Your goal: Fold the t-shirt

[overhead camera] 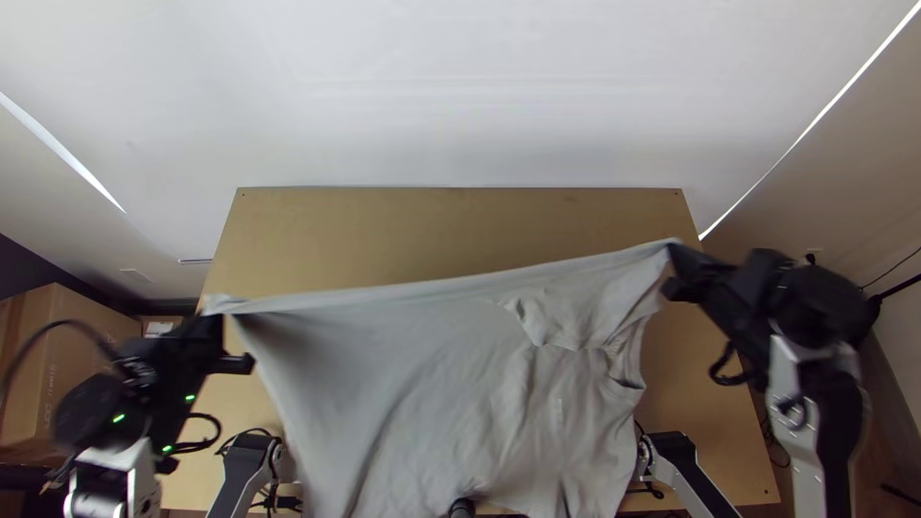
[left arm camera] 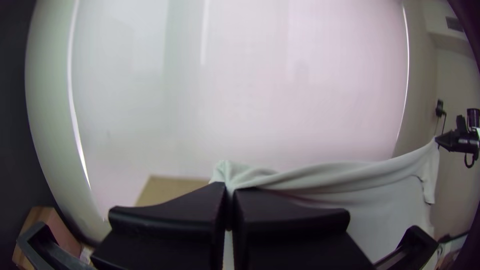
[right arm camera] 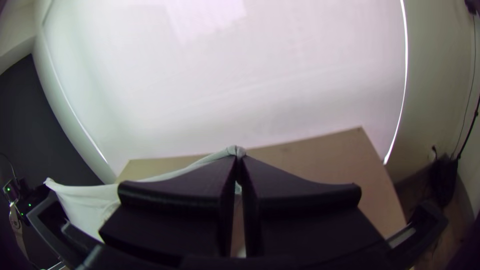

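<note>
Pale t-shirt (overhead camera: 413, 374) hangs stretched above wooden table (overhead camera: 384, 230), left gripper (overhead camera: 219, 315) pinched closed on one end, right gripper (overhead camera: 675, 255) on the other

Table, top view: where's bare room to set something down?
Bare: far strip of the table, beyond the shirt; patch between shirt and right table edge. Crowded: near middle, hidden by the shirt, and around the left gripper and right gripper.

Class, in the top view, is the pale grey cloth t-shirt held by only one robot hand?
No, the black left hand and black right hand hold the shirt at opposite ends of its stretched edge.
</note>
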